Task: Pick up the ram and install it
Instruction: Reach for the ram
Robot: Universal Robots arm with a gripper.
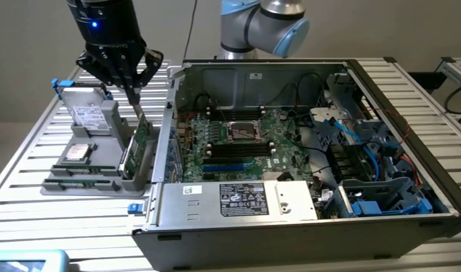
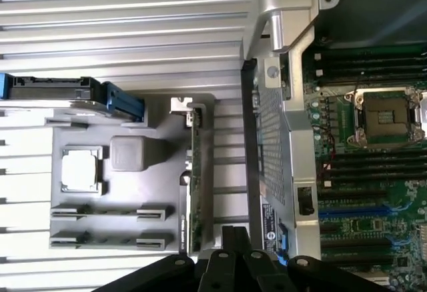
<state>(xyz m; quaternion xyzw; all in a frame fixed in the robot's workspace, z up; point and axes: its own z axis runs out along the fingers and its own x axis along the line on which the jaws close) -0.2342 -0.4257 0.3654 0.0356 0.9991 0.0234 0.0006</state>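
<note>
One dark strip along the near edge of the tray looked like the ram (edge-on, so I couldn't be sure): probably light, stiff, fragile, so you'd pinch its top edge mid-length. Right of it, your gripper hung pressed together, empty, near the green card.

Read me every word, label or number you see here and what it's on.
No text is legible.
Label on the power supply: too small to read.
Sticker on the case wall: too small.
Label on the hard drive: blurred.
Black label on the case edge: blurred.
</note>
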